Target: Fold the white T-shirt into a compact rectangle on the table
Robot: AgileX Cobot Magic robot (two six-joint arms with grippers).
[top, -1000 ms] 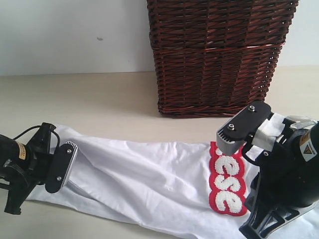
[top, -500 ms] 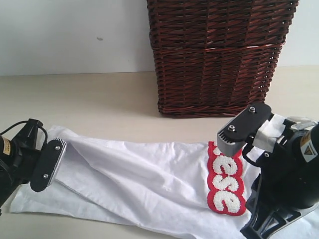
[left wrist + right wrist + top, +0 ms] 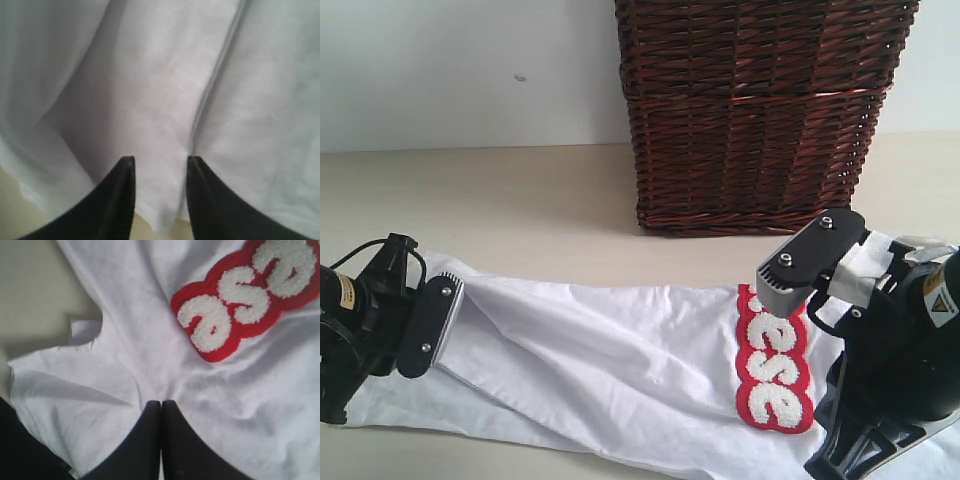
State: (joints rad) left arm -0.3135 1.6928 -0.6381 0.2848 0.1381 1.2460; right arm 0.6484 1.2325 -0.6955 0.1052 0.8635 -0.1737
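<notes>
Seemingly midway through the fold, the white T-shirt (image 3: 620,370) lies as a long narrow band across the lower frame on the table (image 3: 520,200), its red-edged lettering (image 3: 775,370) at lower right, in front of the dark wicker basket (image 3: 760,110). The left gripper (image 3: 159,162), at lower left, hangs over the band's end with jaws parted and nothing pinched. The right gripper (image 3: 161,405) has its jaws closed, tips above the cloth beside the lettering. The next move probably calls for pinching every layer at one end and carrying it across.
</notes>
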